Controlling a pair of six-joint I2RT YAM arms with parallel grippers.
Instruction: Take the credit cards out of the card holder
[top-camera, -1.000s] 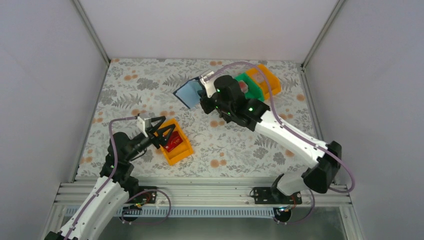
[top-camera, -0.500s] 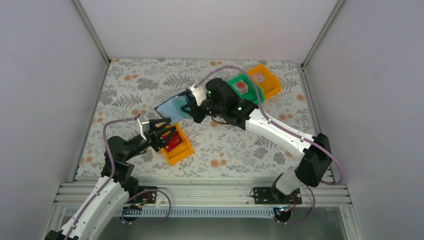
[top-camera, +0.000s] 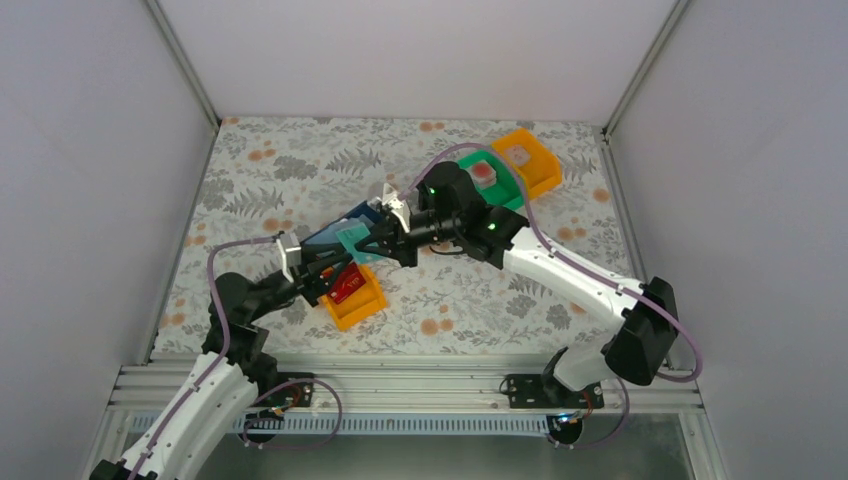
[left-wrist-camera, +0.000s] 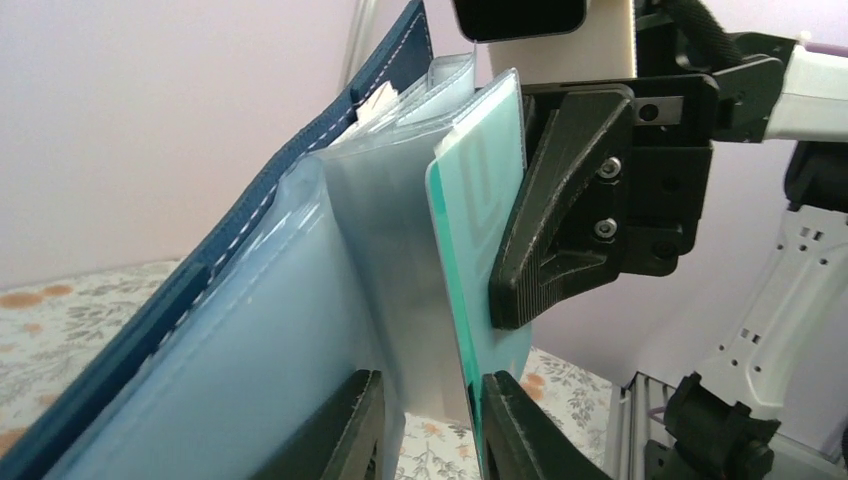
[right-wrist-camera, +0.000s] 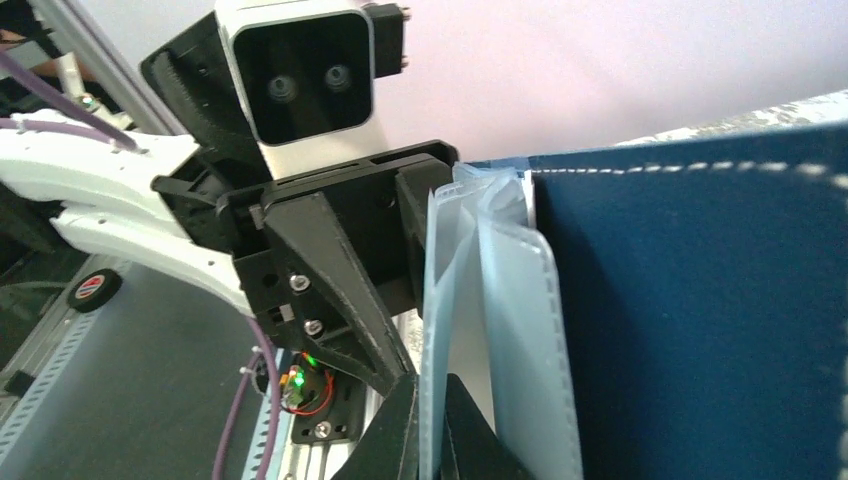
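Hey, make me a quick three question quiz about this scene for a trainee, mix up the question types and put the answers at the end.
1. True or false: the right claw holds the card holder up off the table.
2. Which colour is the card between the left claw's fingers? A red, B teal, C black.
3. Fill in: the orange bin nearest the arm bases holds a ____ card.
Key: 1 true. 2 B, the teal card. 3 red, the red card.
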